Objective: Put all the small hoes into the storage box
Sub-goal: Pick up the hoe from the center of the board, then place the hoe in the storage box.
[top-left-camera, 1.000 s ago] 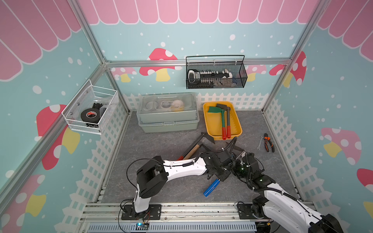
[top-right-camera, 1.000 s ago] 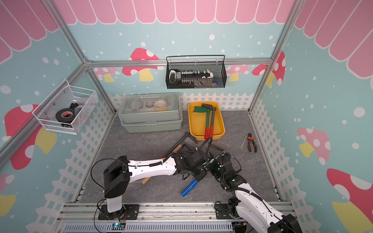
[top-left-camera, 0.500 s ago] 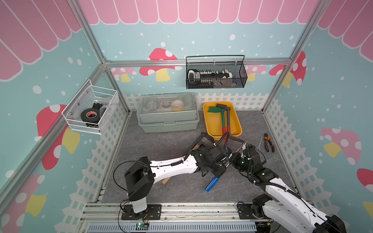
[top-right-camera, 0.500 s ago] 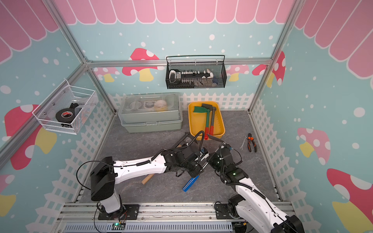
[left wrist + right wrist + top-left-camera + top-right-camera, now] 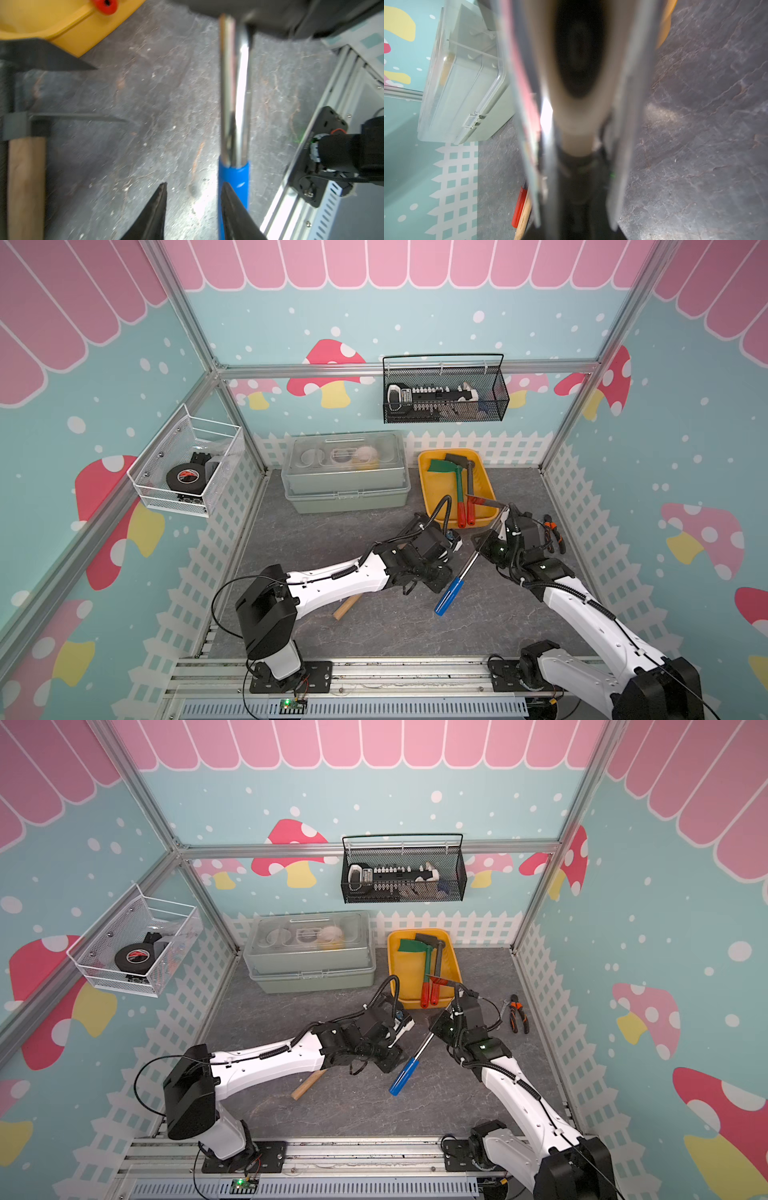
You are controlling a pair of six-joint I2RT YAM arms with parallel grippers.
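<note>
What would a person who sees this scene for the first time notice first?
The shut right gripper holds a blue-handled small hoe slantwise near the table's middle, the open left gripper close beside its handle. Behind them sits the yellow storage box, holding two red-handled tools.

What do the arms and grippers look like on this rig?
Both the left arm and right arm have white shells, black joints and black shoulders. A coiled black cable runs along the left arm; the left gripper has black, tapering fingers.
</note>
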